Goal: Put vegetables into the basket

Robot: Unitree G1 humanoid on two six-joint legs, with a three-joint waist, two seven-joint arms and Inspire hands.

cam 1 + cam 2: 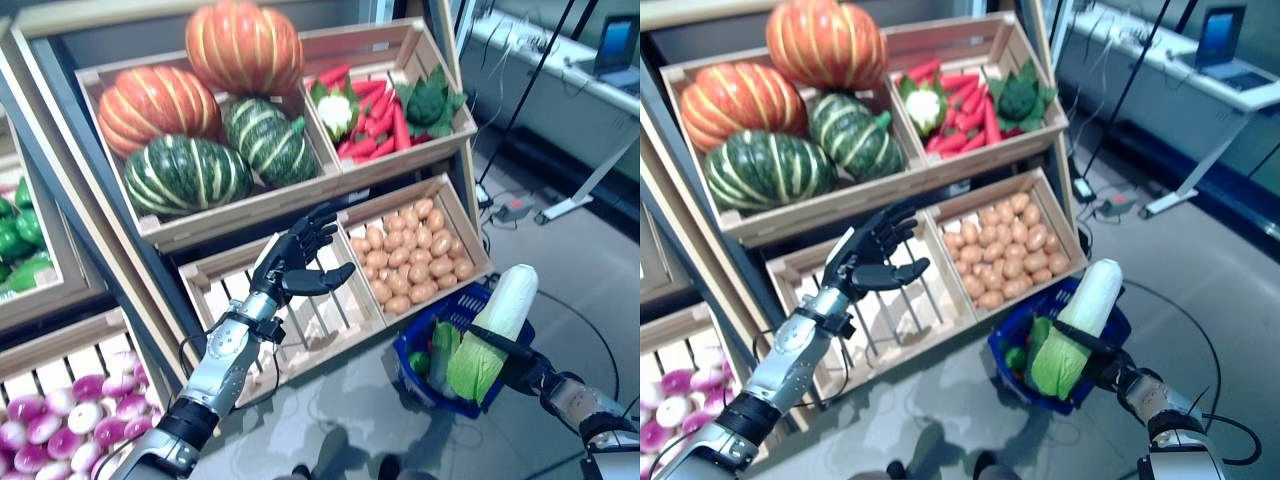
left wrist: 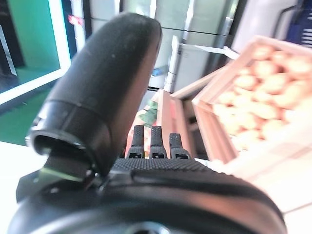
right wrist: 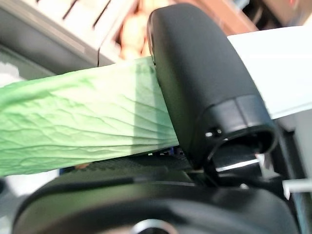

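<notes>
My right hand (image 1: 522, 368) is shut on a napa cabbage (image 1: 497, 328), white at its upper end and leafy green at the lower end, with the thumb (image 3: 204, 92) pressed across its leaves (image 3: 83, 122). The cabbage hangs tilted over the blue basket (image 1: 410, 345) on the floor, its green end down inside the rim beside other greens (image 1: 441, 352). My left hand (image 1: 300, 255) is open in the air in front of an empty slatted crate (image 1: 305, 325), holding nothing.
A wooden stand holds pumpkins (image 1: 200, 110), a crate of red chili peppers, cauliflower and broccoli (image 1: 380, 110), a crate of potatoes (image 1: 412, 250), and purple-white turnips (image 1: 70, 420) at lower left. A desk with a laptop (image 1: 615, 50) stands at the back right.
</notes>
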